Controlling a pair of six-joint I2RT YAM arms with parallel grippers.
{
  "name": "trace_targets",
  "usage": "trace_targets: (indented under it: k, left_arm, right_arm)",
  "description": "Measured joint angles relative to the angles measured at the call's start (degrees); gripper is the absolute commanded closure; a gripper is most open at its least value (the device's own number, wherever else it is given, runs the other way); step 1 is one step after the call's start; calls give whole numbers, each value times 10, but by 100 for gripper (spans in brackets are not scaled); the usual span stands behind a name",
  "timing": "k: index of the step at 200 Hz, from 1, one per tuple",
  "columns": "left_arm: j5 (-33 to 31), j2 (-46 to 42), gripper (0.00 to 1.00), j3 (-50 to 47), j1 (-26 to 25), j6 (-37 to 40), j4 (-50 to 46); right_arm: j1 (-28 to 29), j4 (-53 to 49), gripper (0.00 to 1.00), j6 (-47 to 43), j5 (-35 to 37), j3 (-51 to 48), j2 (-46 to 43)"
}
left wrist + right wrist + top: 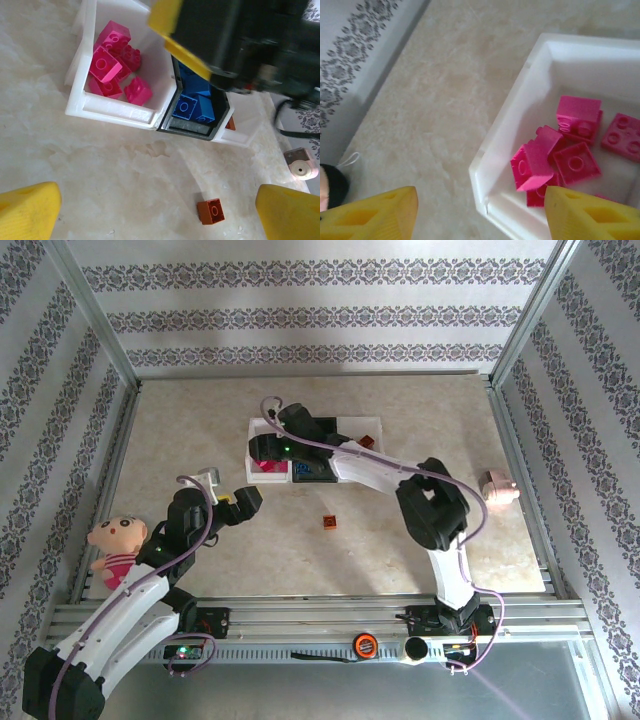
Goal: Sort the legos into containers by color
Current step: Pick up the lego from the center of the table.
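Legos (107, 65) lie mostly in three joined trays (350, 422) set in a row at mid-tabletop toward the far edge, with one loose on the tabletop (200, 430). At the near left corner lies a doll (112, 545). Just right of it the left gripper (240, 502) hangs above bare tabletop on the near side of the row, its yellow fingers (27, 212) spread wide with nothing between them; in its wrist view the trays lie ahead. The left white tray (80, 95) holds a heap of pink legos (570, 160), some flat, some tipped on edge. The right gripper (480, 220) hovers over this tray's outer wall near a corner, released: one finger (375, 215) stands over bare tabletop outside the wall, the other over the pink heap, and nothing is gripped between them. Joined to that tray, the black tray (192, 131) in the middle holds blue legos (192, 102). On the near side of the row and a little right of the black tray, apart from all three, the loose orange lego (210, 211) lies on the tabletop. The right white tray (378, 430) carries at least one orange brick (367, 441); how many more I cannot tell. Near the right edge a pale pink pig (497, 487) sits alone.
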Motion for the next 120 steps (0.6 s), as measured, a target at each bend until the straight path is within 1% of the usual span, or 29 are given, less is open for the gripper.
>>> trace_targets:
  k: [34,61,93,120]
  left_arm:
    - [3,17,0,4,0,0,0]
    - [4,24,0,4,0,0,1]
    - [4,31,0,4,0,0,5]
    - [4,39,0,4,0,0,8]
  right_arm:
    - [0,12,27,-2,28,-123,-127]
    - [0,5,26,-2,61,-233,-200]
    - [1,-43,25,-2,108,-337,-237]
    - [16,-80,25,0,136,-382,-239]
